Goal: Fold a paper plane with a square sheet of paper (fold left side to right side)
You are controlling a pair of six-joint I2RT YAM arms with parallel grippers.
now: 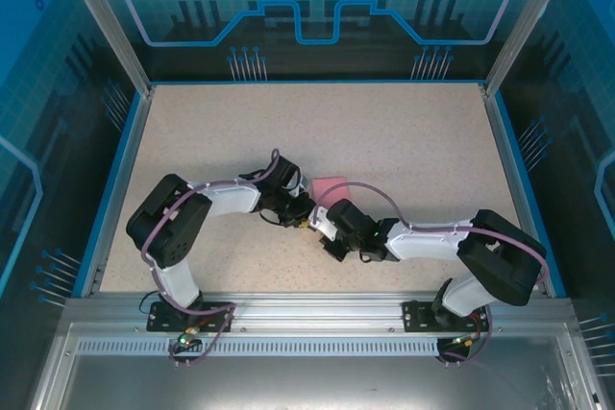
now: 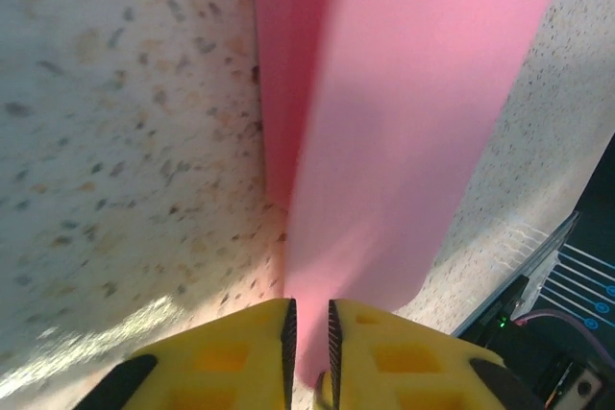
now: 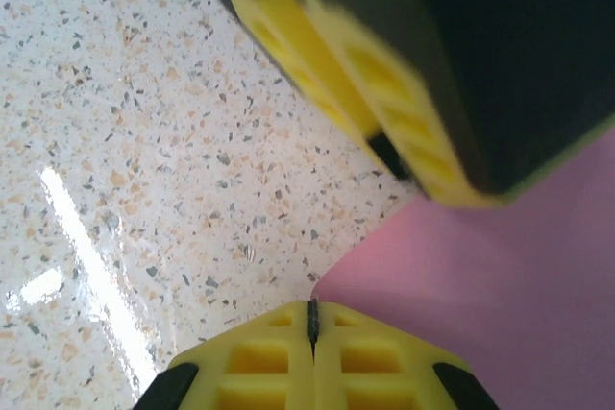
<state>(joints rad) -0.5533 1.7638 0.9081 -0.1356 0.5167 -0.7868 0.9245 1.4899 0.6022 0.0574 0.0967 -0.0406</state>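
Note:
The square sheet of paper (image 1: 330, 185) lies pink at the middle of the speckled table, partly under both wrists. In the left wrist view the paper (image 2: 413, 122) rises as a broad folded band and runs into the narrow slit of my left gripper (image 2: 310, 319), whose pads stand slightly apart. My right gripper (image 3: 311, 309) is shut, pads touching, with a corner of the paper (image 3: 500, 285) right at its tips; I cannot tell whether it pinches that corner. The left gripper's yellow finger (image 3: 365, 84) hangs close above. From above, the left gripper (image 1: 306, 217) and right gripper (image 1: 319, 223) nearly meet.
Blue rails (image 1: 115, 189) and glass walls border the table at the back, left and right. Bare tabletop (image 1: 404, 132) stretches beyond the paper, and more of it (image 1: 231, 256) lies in front of the grippers. Cables loop over both forearms.

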